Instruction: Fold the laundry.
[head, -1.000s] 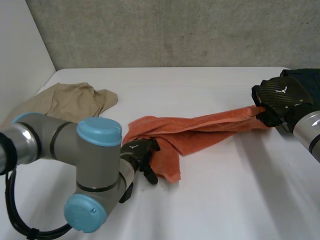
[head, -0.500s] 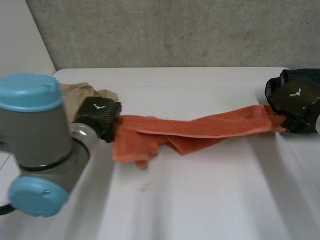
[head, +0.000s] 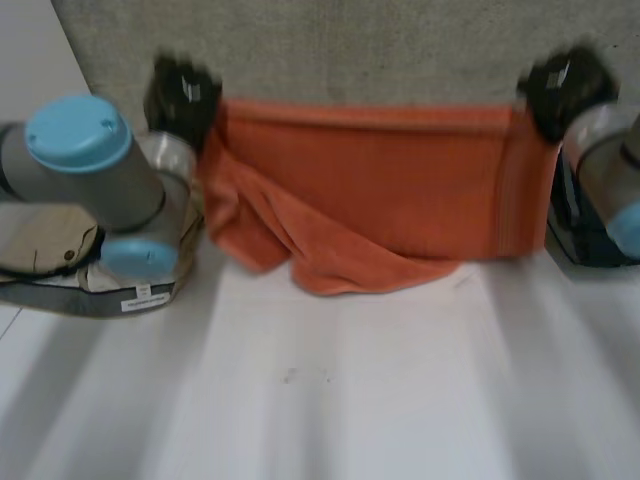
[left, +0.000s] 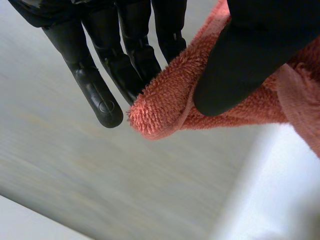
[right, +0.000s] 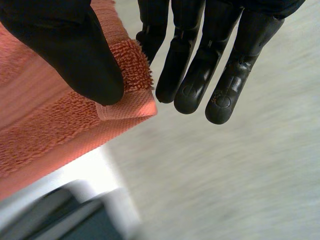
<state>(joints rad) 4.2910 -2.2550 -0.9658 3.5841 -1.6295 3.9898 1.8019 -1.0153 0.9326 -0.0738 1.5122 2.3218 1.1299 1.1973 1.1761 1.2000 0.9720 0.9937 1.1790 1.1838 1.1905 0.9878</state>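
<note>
An orange towel (head: 380, 190) hangs spread in the air above the white table (head: 330, 390), held by its two upper corners. My left hand (head: 180, 95) pinches the left corner; in the left wrist view the thumb (left: 235, 60) presses the towel's corner (left: 160, 107) against the fingers (left: 130, 60). My right hand (head: 565, 88) pinches the right corner; in the right wrist view its thumb (right: 75, 50) clamps the towel's corner (right: 130, 95) against a finger (right: 150, 30). The towel's lower edge sags and bunches toward the left, just touching the table.
A beige garment (head: 40, 240) lies on the table at the far left behind my left arm (head: 90, 170). A dark garment (head: 580, 230) sits at the right edge. A grey concrete wall (head: 350, 45) stands behind the table.
Both hands have risen and moved apart, lifting the towel off the table and stretching it out flat. The left hand has closed on the towel's left corner.
</note>
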